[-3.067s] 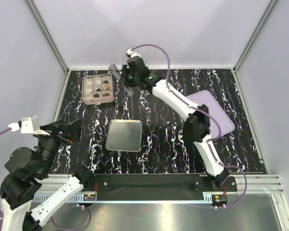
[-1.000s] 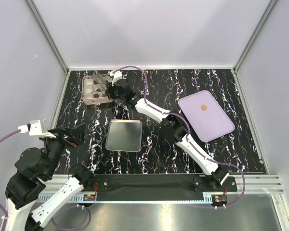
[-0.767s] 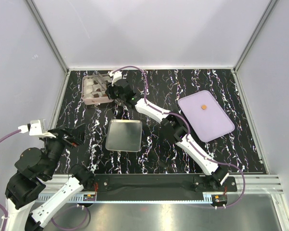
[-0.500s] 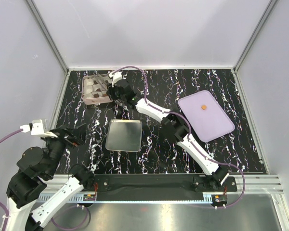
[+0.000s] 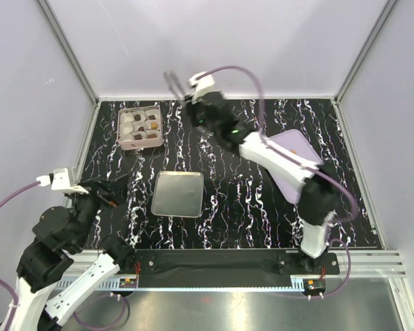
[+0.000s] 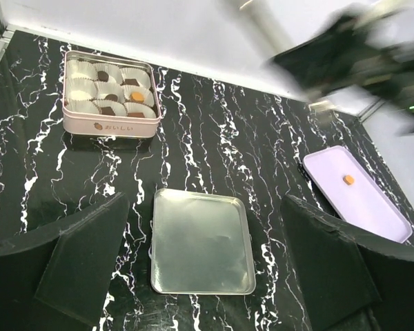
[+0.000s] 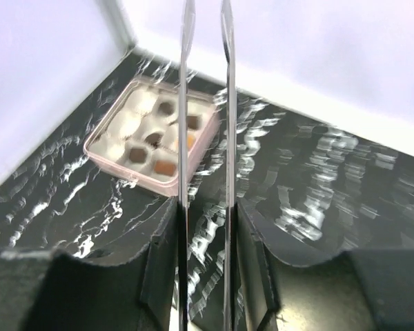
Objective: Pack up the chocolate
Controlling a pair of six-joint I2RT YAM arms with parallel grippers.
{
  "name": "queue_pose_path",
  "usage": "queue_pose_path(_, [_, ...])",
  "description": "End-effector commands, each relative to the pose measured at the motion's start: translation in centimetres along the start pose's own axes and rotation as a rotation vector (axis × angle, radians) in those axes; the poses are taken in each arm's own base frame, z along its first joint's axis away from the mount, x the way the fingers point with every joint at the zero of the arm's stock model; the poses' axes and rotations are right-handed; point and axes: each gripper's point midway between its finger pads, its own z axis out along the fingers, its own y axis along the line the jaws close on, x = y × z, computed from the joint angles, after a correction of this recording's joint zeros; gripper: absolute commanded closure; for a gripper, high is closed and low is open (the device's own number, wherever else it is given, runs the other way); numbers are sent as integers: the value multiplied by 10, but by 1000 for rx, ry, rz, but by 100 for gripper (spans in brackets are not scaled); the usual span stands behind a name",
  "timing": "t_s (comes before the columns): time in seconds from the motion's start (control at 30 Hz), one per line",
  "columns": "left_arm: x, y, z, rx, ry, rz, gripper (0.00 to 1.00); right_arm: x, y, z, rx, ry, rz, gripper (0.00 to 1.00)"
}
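Observation:
The pink box of white paper cups stands at the back left, with several dark chocolates and a tan one in the cups. It also shows in the right wrist view. One tan chocolate lies on the purple tray. My right gripper is raised to the right of the box and grips two thin sticks; their tips stand apart with nothing between them. My left gripper hangs wide open and empty above the near left, and it also shows in its own wrist view.
A silver tray lies flat at the middle of the black marbled table, to the right of my left gripper. The right arm crosses over part of the purple tray. Grey walls with metal posts close in the back and the sides.
My right gripper has lifted off the box and swung up and to the right with the sticks; the box is uncovered. Its arm now crosses the purple tray. The left arm has barely moved.

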Motion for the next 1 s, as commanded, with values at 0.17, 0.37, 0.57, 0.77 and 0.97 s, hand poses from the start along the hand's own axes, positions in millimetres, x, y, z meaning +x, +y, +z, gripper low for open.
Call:
queue_pose_path(0.17, [25, -5, 20, 9, 24, 8, 1, 20, -133, -191, 461, 261, 212, 53])
queue_pose_path(0.37, [47, -5, 31, 12, 72, 32, 1, 94, -209, -267, 723, 447, 407, 52])
queue_pose_path(0.57, [50, -4, 30, 6, 84, 36, 1, 131, -233, -296, 820, 552, 463, 50])
queue_pose_path(0.77, [50, -1, 28, 5, 72, 23, 1, 155, -256, -294, 831, 581, 517, 47])
queue_pose_path(0.97, [51, -1, 28, 2, 75, 27, 1, 172, -258, -274, 778, 600, 580, 46])
